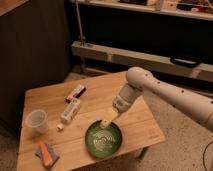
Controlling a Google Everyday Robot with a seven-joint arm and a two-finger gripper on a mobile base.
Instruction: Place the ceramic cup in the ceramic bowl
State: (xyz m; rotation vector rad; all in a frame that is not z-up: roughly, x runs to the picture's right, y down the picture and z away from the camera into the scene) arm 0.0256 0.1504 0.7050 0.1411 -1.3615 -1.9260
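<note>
The ceramic cup [36, 120], a small pale tapered tumbler, stands upright near the left edge of the wooden table [135, 122]. The ceramic bowl [103, 140], dark green with lighter rings inside, sits near the table's front edge. My gripper [107, 122] hangs on the white arm that reaches in from the right. It is just above the bowl's far rim, well to the right of the cup and apart from it. The bowl looks empty.
A white bottle lies between cup and bowl, with a white cap on its end. A dark and white packet [76, 92] lies further back. An orange and blue item [46, 153] lies at the front left corner. Dark shelving stands behind.
</note>
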